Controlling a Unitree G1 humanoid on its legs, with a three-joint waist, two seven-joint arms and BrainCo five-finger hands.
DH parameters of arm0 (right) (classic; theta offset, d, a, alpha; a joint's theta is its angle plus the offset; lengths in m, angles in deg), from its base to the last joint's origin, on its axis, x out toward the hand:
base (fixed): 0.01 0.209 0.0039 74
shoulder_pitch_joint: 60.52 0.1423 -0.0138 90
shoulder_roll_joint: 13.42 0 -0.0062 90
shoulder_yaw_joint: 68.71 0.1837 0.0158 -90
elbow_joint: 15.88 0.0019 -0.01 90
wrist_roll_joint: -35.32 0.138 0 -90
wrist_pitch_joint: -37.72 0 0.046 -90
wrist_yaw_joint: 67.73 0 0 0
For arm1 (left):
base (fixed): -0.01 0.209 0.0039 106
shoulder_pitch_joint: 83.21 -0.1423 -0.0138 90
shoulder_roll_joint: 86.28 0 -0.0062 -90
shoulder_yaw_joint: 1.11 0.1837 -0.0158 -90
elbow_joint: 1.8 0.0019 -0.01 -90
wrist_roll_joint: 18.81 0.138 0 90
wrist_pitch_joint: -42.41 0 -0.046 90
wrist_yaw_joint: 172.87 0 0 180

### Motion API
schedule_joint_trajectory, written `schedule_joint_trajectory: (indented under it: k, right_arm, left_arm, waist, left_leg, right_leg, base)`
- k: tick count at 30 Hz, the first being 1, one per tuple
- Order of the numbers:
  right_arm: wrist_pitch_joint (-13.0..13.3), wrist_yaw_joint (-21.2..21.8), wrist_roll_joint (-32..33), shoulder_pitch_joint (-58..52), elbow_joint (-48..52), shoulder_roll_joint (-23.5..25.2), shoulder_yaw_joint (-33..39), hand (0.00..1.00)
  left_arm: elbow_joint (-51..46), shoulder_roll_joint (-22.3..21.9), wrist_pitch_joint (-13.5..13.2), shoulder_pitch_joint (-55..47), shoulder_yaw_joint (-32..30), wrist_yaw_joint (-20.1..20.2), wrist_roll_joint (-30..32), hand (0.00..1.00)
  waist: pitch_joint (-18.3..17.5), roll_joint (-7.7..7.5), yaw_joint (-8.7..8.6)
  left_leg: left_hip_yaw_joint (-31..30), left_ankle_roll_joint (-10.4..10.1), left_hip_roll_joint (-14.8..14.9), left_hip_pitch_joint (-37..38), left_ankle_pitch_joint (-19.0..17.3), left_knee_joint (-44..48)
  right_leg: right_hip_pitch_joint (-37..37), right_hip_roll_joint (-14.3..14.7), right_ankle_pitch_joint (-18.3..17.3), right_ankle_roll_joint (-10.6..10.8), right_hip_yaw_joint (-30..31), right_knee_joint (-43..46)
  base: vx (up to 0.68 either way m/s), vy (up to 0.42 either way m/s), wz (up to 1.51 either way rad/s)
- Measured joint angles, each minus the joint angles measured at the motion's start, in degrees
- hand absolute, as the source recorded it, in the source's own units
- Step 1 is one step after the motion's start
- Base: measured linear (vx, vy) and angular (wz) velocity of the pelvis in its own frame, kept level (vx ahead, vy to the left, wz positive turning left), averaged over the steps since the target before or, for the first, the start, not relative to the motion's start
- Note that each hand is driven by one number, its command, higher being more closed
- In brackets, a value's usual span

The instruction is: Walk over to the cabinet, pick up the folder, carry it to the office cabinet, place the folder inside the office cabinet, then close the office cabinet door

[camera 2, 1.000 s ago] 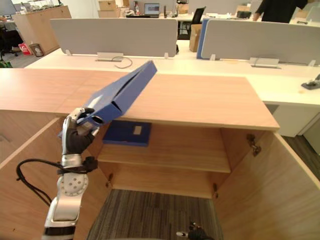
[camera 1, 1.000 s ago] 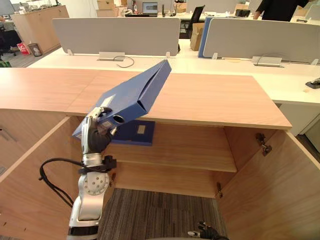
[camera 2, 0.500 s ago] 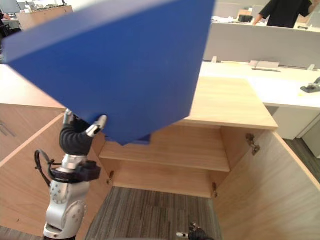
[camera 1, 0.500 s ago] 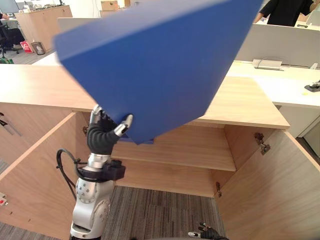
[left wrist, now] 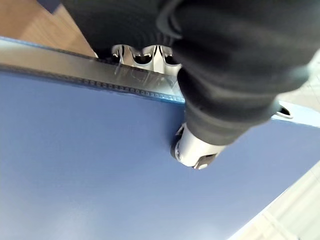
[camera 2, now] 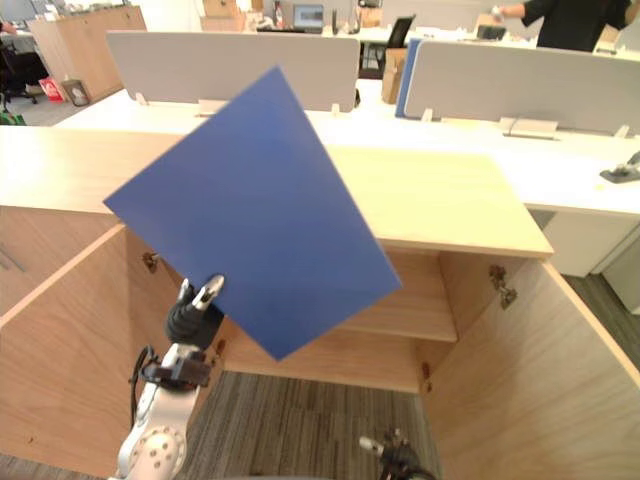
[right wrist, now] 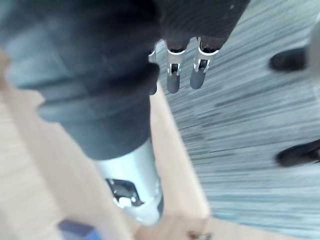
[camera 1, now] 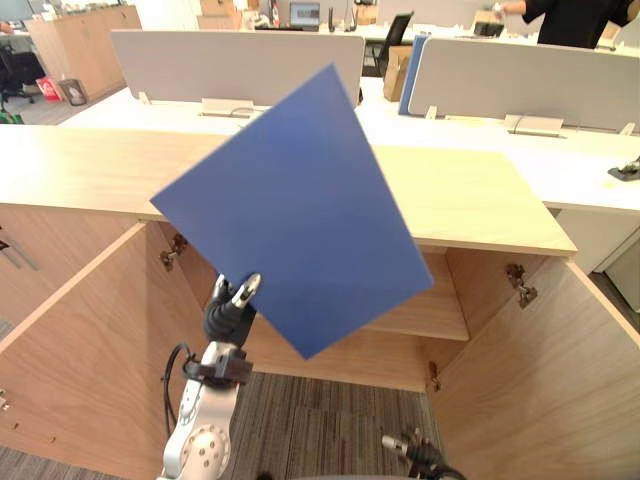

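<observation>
Folder (camera 1: 290, 210), blue and flat, is held up in the air in front of the open office cabinet (camera 1: 480, 195), tilted with one corner high, so that much of the opening is covered by it. It is gripped at its lower edge by the left hand (camera 1: 228, 308), below and to the left of its middle; in the left wrist view the thumb (left wrist: 192, 150) is pressed on the blue face and the fingers are curled over the edge. The right hand (right wrist: 172, 75) is seen moving up quickly, open and empty, over the carpet (right wrist: 250, 110). The placing step is judged to be in hand: the folder would have to be turned flatter and lowered beneath the top board to reach the shelf (camera 1: 435, 312).
</observation>
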Motion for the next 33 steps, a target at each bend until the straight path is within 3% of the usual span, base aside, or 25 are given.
schedule_joint_trajectory:
  k: [2,8,16,21,26,30,33]
  right_arm:
    - [1.9,0.6,4.1,-1.8,11.5,-0.2,3.0,0.00]
    - [4.1,1.2,6.2,-1.6,28.0,-1.2,13.3,0.00]
    - [4.5,1.3,5.8,1.2,39.6,-2.4,13.6,0.00]
    - [4.4,3.8,1.8,4.8,45.1,-4.3,7.7,0.00]
    - [3.5,8.2,1.6,11.7,48.0,-6.8,-4.9,0.00]
    - [3.4,10.7,4.4,20.1,51.0,-6.9,-13.2,0.00]
    - [3.4,10.8,6.7,23.4,51.2,-7.3,-14.1,0.00]
  left_arm:
    - [-0.2,-0.2,0.2,-3.0,-2.4,0.0,-0.4,1.00]
    - [-6.1,-0.9,0.3,-6.4,-9.5,0.7,-0.3,1.00]
    - [-7.5,-3.1,0.6,-6.7,-12.9,1.6,2.9,1.00]
    - [-7.5,-3.1,0.9,-6.7,-12.7,2.6,6.7,1.00]
    - [-7.5,-3.1,1.2,-6.6,-9.7,4.4,13.9,1.00]
    - [-7.5,-3.0,1.2,-6.5,-7.0,4.8,17.4,1.00]
    - [-7.5,-2.9,0.9,-6.6,-7.4,4.8,17.9,1.00]
  waist:
    - [-0.1,-0.09,-0.30]
    - [-0.1,-0.01,-0.33]
    - [-0.1,0.09,-0.33]
    - [-0.1,0.14,-0.29]
    - [0.1,0.30,0.32]
    - [0.1,0.35,0.95]
    - [0.1,0.42,1.84]
  left_leg:
    - [0.2,0.0,0.0,0.0,0.0,0.0]
    - [0.0,0.0,0.1,0.0,0.0,0.0]
    - [-0.2,0.0,0.1,-0.1,0.0,0.0]
    - [-0.1,0.0,0.1,-0.2,0.0,0.1]
    - [-0.1,0.0,0.1,-0.7,0.0,0.1]
    - [-0.1,0.0,0.1,-0.6,0.0,0.3]
    - [0.0,0.0,0.1,-0.3,0.0,0.1]
  right_leg:
    - [0.0,0.0,0.0,0.0,0.1,0.0]
    - [-0.1,0.1,0.0,-0.1,0.1,0.3]
    - [-0.4,0.0,0.0,0.0,0.1,0.7]
    - [-0.5,0.0,0.0,0.0,0.1,0.7]
    - [-0.6,0.0,0.1,0.0,0.2,0.8]
    - [-0.6,0.0,0.1,0.0,0.2,0.9]
    - [-0.4,-0.1,0.1,0.0,0.2,1.0]
  base:
    - [0.02,-0.003,-0.02]
    - [-0.02,0.001,0.00]
    - [-0.03,0.006,0.00]
    - [0.00,0.000,0.00]
    - [0.00,0.000,0.00]
    - [0.00,0.000,0.00]
    - [0.00,0.000,0.00]
